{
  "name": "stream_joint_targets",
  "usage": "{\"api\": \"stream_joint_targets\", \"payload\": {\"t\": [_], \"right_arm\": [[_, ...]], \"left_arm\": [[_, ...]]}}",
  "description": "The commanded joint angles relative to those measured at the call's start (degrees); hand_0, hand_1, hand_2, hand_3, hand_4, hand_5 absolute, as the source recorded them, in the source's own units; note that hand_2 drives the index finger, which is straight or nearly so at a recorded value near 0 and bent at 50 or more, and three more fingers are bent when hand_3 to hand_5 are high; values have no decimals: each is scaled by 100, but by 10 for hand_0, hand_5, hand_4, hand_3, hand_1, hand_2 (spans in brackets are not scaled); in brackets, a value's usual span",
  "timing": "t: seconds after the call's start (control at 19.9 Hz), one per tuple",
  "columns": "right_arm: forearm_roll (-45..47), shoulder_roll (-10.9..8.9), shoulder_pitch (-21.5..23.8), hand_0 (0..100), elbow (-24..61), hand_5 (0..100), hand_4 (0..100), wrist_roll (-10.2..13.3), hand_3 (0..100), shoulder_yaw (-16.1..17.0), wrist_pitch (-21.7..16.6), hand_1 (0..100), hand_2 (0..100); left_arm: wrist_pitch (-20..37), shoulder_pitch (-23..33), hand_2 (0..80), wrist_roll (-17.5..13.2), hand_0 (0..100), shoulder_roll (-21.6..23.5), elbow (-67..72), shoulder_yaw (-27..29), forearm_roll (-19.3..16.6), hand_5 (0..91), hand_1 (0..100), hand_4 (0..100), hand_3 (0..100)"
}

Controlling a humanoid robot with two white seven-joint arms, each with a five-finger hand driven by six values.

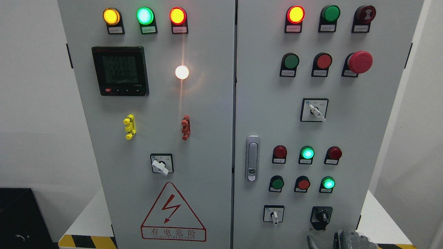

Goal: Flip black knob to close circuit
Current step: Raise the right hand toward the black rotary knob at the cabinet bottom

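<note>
While the black knob (321,217) sits low on the right cabinet door (363,121), the right hand (349,240) waits just below it.
Hand cut by the bottom edge; its grip I cannot tell; a small gap separates hand and knob.

Two cabinet doors (207,138). Three white selector switches (160,167) (316,112) (274,217). One black knob (322,217), lower right. One digital meter (120,71). One red mushroom button (360,62). Two clip blocks: one yellow (129,127), one red (186,127). One door handle (252,158). One warning triangle (172,214).
</note>
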State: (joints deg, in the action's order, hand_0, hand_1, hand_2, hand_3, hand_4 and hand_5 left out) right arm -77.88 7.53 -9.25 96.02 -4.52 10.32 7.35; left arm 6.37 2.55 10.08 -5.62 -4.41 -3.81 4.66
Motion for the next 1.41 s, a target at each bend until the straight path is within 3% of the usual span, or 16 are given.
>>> {"api": "stream_joint_targets", "payload": {"t": [0.0, 1.36], "right_arm": [[-26, 12, -103, 0, 154, 994, 1000, -67, 1000, 40, 12, 0, 933], [-236, 12, -261, 0, -4, 996, 1000, -32, 1000, 84, 117, 0, 930]], "left_arm": [[4, 0, 0, -7, 120, 0, 1, -6, 0, 0, 556, 0, 0], [4, 0, 0, -7, 120, 0, 1, -6, 0, 0, 556, 0, 0]]}}
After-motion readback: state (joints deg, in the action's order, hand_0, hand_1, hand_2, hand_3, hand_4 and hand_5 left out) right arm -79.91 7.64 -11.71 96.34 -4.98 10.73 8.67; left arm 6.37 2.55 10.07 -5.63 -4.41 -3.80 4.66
